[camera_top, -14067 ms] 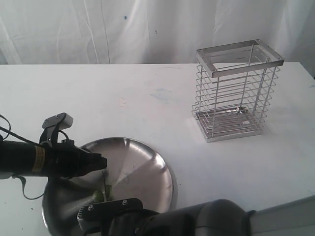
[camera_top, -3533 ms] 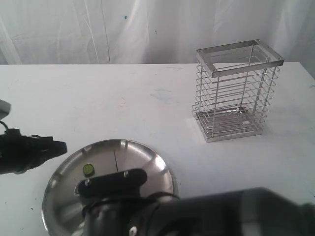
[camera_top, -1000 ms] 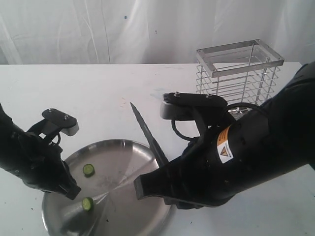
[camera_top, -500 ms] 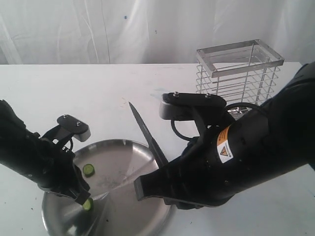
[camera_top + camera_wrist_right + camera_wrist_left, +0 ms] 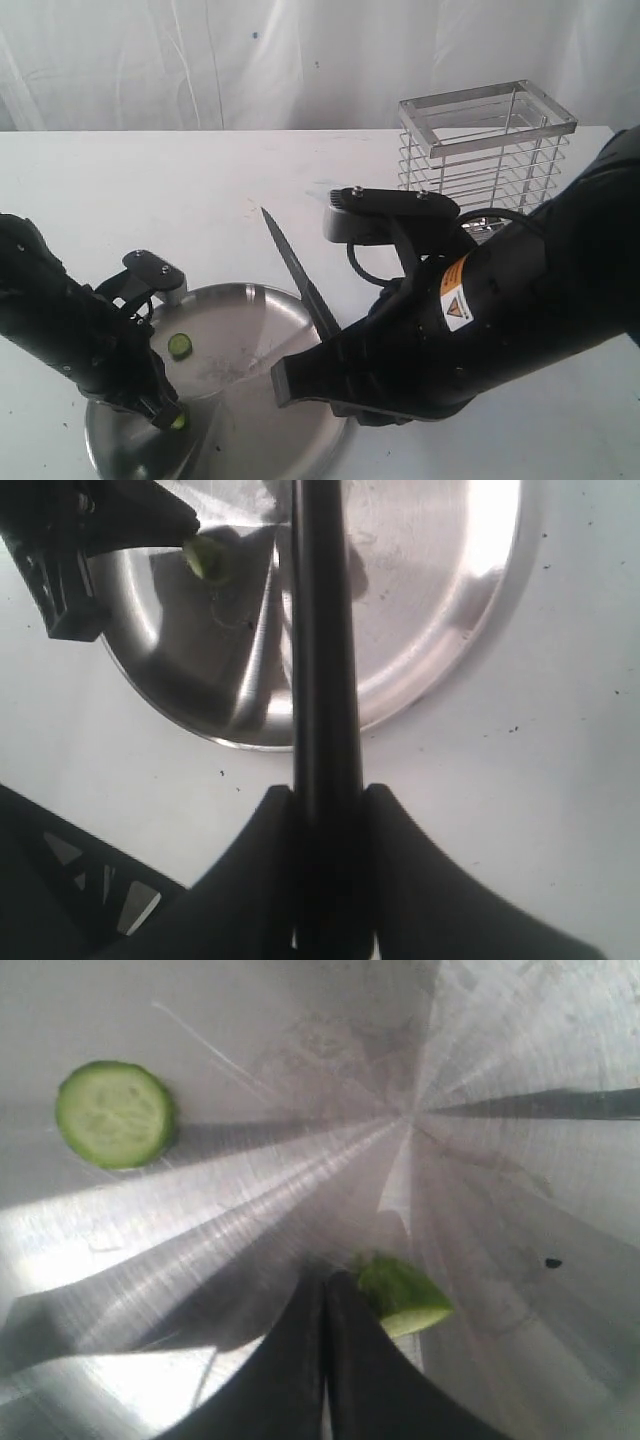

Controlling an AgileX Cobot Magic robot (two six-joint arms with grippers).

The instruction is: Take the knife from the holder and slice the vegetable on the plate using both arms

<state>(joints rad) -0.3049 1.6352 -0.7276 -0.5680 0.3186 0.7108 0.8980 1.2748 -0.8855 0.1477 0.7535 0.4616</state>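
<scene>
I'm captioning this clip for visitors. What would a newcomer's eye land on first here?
First the knife, its blade angled up over the plate in the right pincer, which is shut on its handle. Then the left pincer, shut beside a green vegetable piece on the plate, with a round slice lying apart. Behind stands the wire holder.

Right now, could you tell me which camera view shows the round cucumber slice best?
The left wrist view: the cucumber slice lies flat, large and unobstructed on the plate. The exterior view shows it only as a small green disc. The right wrist view does not show it clearly.
</scene>
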